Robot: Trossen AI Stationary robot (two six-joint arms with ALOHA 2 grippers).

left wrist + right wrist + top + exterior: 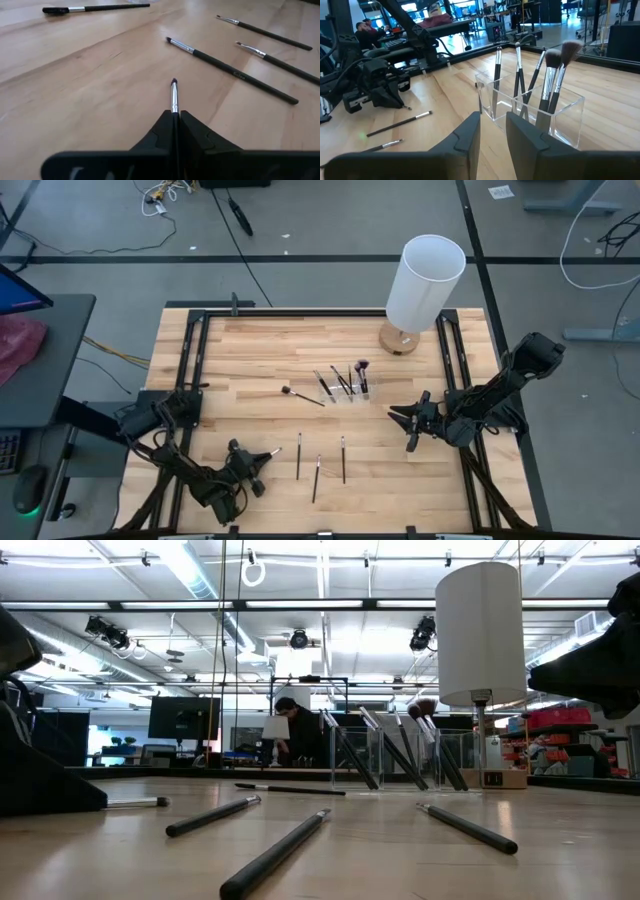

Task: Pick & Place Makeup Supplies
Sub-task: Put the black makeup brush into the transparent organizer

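Note:
My left gripper (pixel 262 459) is low over the near left of the wooden table, shut on a thin dark makeup brush (pixel 174 95) whose silver ferrule and small dark tip stick out ahead of the fingers. Three more brushes (pixel 298 455) (pixel 316 477) (pixel 342 459) lie flat on the table to its right. Another brush (pixel 303 395) lies farther back. A clear holder (pixel 345 392) stands mid-table with several brushes leaning in it. To the holder's right, my right gripper (pixel 493 122) stands open with nothing between its fingers. My left gripper pinches the brush between its two fingers (pixel 160 132), just behind the silver ferrule (pixel 174 107). The fingers lie along the brush, slanting down from the table's left. The handle is hidden behind them. The brush lies about level, close to the table (pixel 140 803); whether it touches it I cannot tell.
A tall white cylinder lamp (pixel 423 280) on a wooden foot stands at the far right of the table. Black rails (pixel 195 350) run along the table's left and right sides. People show in the room behind the table.

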